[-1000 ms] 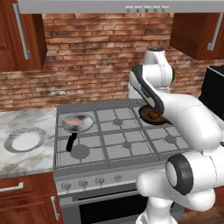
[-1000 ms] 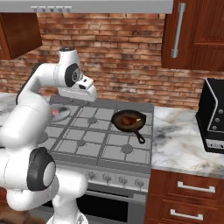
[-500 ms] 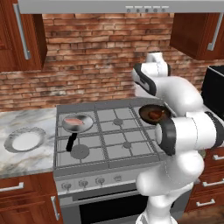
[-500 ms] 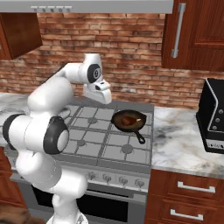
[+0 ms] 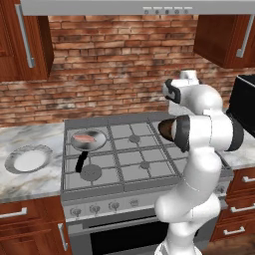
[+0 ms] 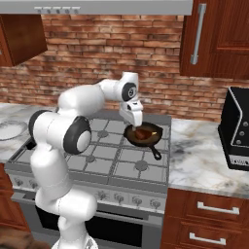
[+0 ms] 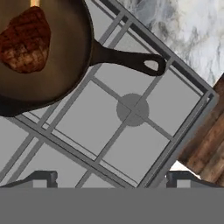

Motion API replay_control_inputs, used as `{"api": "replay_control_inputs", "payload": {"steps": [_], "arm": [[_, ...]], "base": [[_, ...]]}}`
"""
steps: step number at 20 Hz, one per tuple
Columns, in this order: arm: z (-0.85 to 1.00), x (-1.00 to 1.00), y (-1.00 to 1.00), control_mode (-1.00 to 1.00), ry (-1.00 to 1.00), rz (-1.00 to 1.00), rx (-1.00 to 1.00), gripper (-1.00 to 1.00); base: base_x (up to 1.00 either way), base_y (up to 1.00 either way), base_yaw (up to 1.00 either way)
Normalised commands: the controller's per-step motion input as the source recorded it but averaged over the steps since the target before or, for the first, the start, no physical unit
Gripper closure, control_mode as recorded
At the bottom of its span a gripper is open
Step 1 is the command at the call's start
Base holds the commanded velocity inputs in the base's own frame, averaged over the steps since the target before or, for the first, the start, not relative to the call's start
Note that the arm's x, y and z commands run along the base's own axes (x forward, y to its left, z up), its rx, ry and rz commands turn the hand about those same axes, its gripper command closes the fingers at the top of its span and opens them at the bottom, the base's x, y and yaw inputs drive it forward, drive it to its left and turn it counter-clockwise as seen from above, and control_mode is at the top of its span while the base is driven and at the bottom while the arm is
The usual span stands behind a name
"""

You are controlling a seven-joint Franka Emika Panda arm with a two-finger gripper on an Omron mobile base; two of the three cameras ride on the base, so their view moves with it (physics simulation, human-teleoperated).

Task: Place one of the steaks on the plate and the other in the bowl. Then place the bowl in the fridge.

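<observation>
Hovering: end effector (image 6: 137, 125) above brown steak (image 6: 141, 133)

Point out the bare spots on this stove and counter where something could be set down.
Free: the front burners between the steel pan and the dark skillet; the marble counter between the stove and the black appliance. Crowded: the back right burner, where the open end effector hangs over the skillet; the left counter by the plate.

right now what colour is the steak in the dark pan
Dark brown with charred grill marks: the steak shows best in the hand view, lying in the dark pan.
</observation>
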Motion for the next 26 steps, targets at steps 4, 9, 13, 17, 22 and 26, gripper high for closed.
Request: {"api": "replay_control_inputs", "payload": {"steps": [4,9,13,17,22,26], "arm": [[-0.31,0.44,-0.22,-1.00,0.01,-0.10,0.00,-1.00],[-0.19,0.55,0.00,-1.00,0.01,0.00,0.00,-1.00],[-0.30,0.60,-0.08,-1.00,0.00,0.00,0.00,-1.00],[-0.44,0.62,-0.14,-1.00,0.00,0.00,0.00,-1.00],[-0.45,0.65,-0.18,-1.00,0.00,0.00,0.00,-1.00],[-0.41,0.53,-0.13,-1.00,0.00,0.00,0.00,-1.00]], "base": [[0.00,0.00,0.00],[0.00,0.00,0.00],[0.00,0.00,0.00],[0.00,0.00,0.00],[0.00,0.00,0.00],[0.00,0.00,0.00]]}}
